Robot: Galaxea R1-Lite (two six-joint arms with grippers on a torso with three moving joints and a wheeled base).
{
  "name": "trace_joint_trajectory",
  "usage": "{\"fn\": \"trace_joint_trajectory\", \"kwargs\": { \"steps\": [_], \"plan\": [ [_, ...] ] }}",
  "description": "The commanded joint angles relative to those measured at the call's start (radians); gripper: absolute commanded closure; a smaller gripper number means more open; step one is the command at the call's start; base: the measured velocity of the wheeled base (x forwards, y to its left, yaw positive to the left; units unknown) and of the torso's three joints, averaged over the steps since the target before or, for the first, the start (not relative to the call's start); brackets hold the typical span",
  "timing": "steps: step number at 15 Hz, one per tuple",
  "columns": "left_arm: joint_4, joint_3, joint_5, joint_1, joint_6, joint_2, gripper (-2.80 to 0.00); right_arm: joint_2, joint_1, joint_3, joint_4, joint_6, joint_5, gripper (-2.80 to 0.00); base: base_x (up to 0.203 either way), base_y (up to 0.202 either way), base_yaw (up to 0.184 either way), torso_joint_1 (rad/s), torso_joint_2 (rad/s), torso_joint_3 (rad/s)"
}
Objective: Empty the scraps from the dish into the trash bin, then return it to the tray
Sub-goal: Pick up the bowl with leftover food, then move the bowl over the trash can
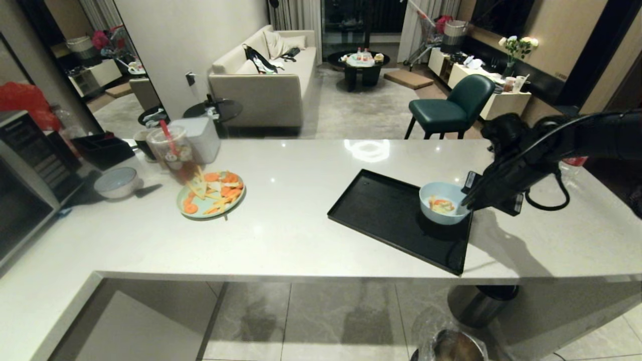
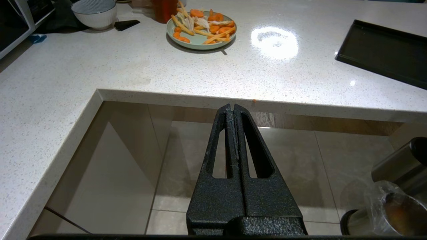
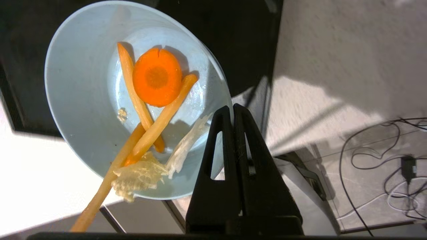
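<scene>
The right gripper (image 3: pixel 232 110) has its fingers pinched together on the rim of the dish (image 3: pixel 86 83), the light-blue bowl. In the head view, centre-right of the frame, the dish (image 1: pixel 444 203) sits over the right end of the tray (image 1: pixel 381 210), with a shadow beneath it; whether it touches the tray cannot be told. In the right wrist view it looks tilted. The scraps (image 3: pixel 150 100), a carrot round, orange strips and pale shreds, lie inside it, and one strip pokes past the rim.

The tray's right corner lies close to the counter's (image 1: pixel 301 235) front edge. Below that edge, at the bottom right of the head view, the trash bin (image 1: pixel 454 346) stands on the floor with its liner mouth open upward, a second steel bin (image 1: pixel 481 303) just behind it.

The left gripper (image 2: pixel 233 108), fingers pressed together, hangs over the floor before the counter edge. Bare counter separates the tray from a plate (image 1: pixel 210 195) of food at the left.
</scene>
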Motion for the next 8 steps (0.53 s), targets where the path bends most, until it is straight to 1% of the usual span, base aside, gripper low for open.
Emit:
{"fn": "trace_joint_trajectory", "kwargs": {
  "steps": [1,4,8],
  "plan": [
    [0.000,0.000,0.000,0.001,-0.001,0.001,0.00,-0.141,0.017,0.102,0.001,-0.011,-0.001,0.00,0.000,0.000,0.000,0.000,0.00,0.000],
    [0.000,0.000,0.000,0.000,-0.001,0.001,0.00,-0.318,0.048,0.269,-0.002,-0.020,-0.002,0.00,0.000,0.000,0.000,0.000,0.00,0.000],
    [0.000,0.000,0.000,-0.001,-0.001,0.001,0.00,-0.594,0.104,0.574,-0.018,-0.026,-0.005,0.00,0.000,0.000,0.000,0.000,0.00,0.000]
  ]
}}
